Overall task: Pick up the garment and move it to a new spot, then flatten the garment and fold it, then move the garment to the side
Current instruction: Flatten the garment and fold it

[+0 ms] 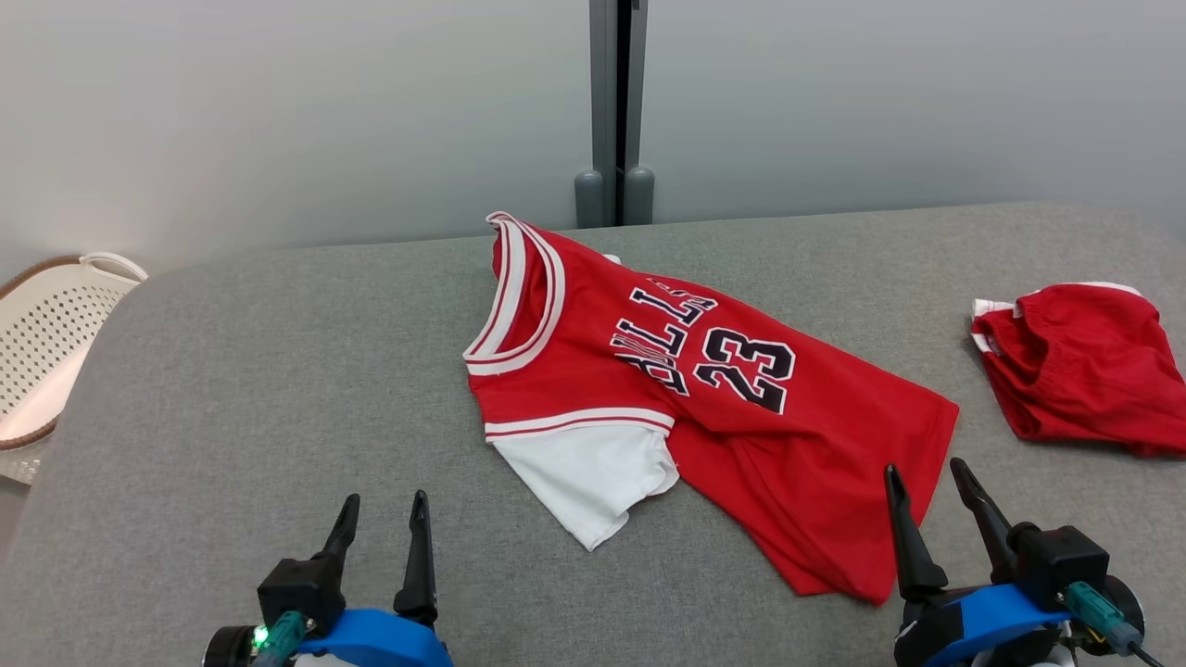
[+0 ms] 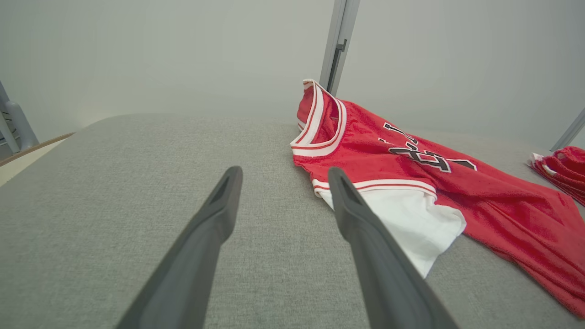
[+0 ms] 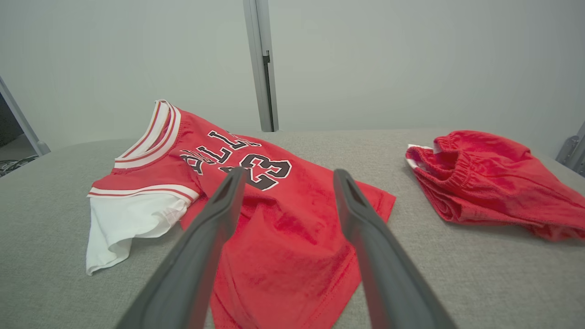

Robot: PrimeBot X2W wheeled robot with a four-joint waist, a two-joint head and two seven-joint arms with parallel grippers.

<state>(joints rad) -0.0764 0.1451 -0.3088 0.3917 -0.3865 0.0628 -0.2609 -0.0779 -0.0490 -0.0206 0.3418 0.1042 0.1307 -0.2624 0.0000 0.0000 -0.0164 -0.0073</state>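
Garment (image 1: 713, 408), a red 23 jersey, lay rumpled on the grey surface (image 1: 232, 389), just ahead of the right gripper (image 1: 924, 465) and right of the left gripper (image 1: 385, 498); both grippers stood spread, empty.

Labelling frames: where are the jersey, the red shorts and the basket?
jersey (image 1: 797, 482), head view, plain red body below the number.
red shorts (image 1: 1084, 371), head view, middle of bunched fabric.
basket (image 1: 46, 343), head view, perforated white wall.

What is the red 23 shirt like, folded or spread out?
Spread out, not folded: the red shirt lies rumpled on the grey surface, its 23 and one white sleeve showing.
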